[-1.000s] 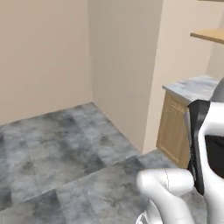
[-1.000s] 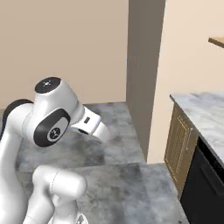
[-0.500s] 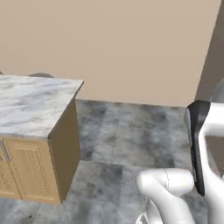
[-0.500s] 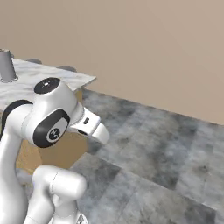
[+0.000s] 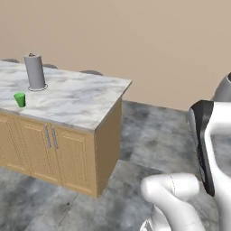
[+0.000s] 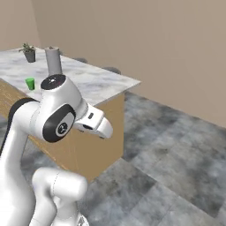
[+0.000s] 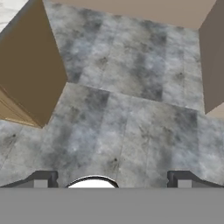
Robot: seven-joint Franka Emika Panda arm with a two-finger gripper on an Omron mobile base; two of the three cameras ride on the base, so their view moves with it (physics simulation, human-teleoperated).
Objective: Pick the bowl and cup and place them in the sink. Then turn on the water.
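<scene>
- The gripper [image 7: 112,178] hangs over bare floor with its two finger tips set far apart and nothing between them, wide open and empty.
- Just past it in the hand view is grey mottled stone floor [image 7: 131,109], with the wooden end of the island [image 7: 30,78] off to one side (the view is tilted, so I won't say which way is the room's).
- The risk I see from here: the arm is folded close over its base, and the island's corner [image 5: 128,83] is near. If the base swings in carelessly, an elbow could clip that marble edge or the cabinet doors [image 5: 49,144].
- Further along the white marble top stands the cup [image 5: 19,99], small and bright green, upright, near a tall grey cylinder [image 5: 34,72]. A wide-open grasp coming in crooked could tip the cup or knock the cylinder beside it.
- A potted plant [image 6: 28,53] sits further back on the same counter.
- I can't make out the bowl, sink or faucet from here (so nothing is in place yet, I'd judge).
- Beyond everything, plain beige walls [image 5: 135,36].
</scene>
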